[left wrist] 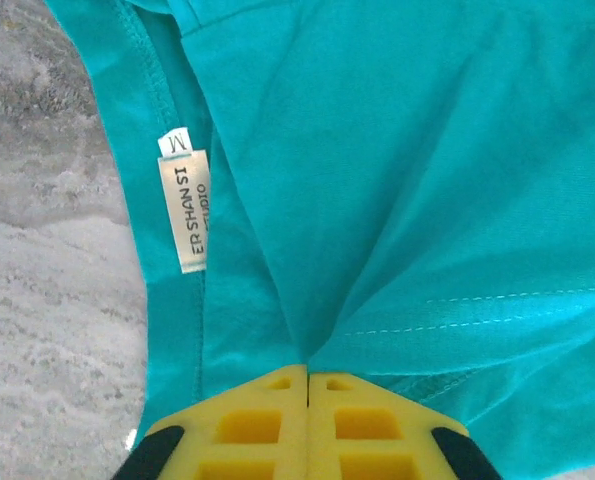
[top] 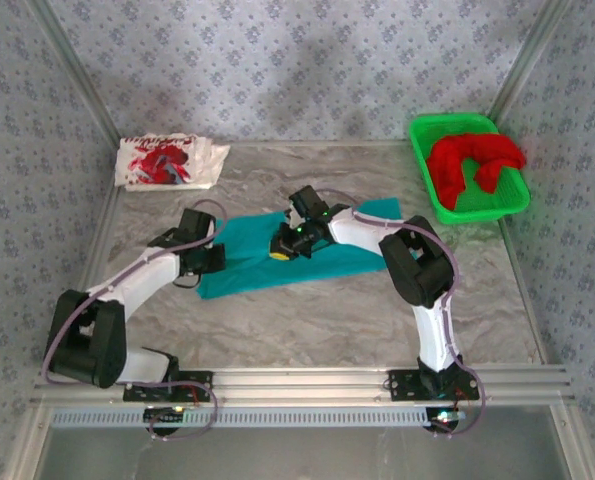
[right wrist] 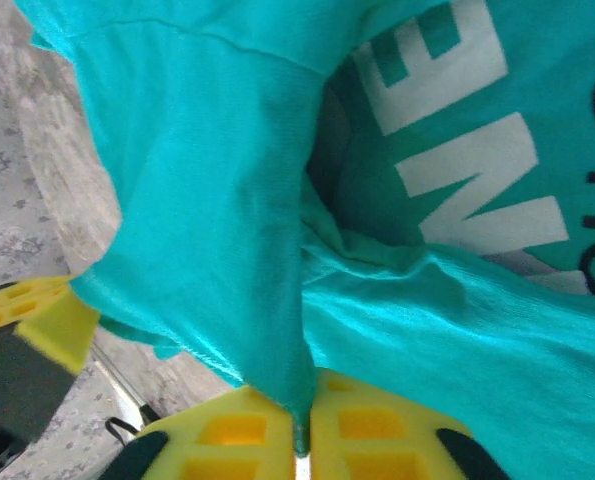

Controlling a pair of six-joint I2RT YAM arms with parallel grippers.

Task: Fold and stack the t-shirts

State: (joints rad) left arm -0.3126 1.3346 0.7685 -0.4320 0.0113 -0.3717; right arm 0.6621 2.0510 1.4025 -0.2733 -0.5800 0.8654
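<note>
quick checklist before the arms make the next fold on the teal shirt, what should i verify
1. Left gripper shut on the teal t-shirt, by the neck label: ok.
2. Right gripper shut on the same shirt: ok.
3. Cloth flat at the right grip: not ok, it bunches and creases.
4. Single layer in each pinch: cannot tell.
5. White t-shirt folded at the far left, ready as stack base: ok.
6. Red t-shirt folded: not ok, heaped in the green basket.
</note>
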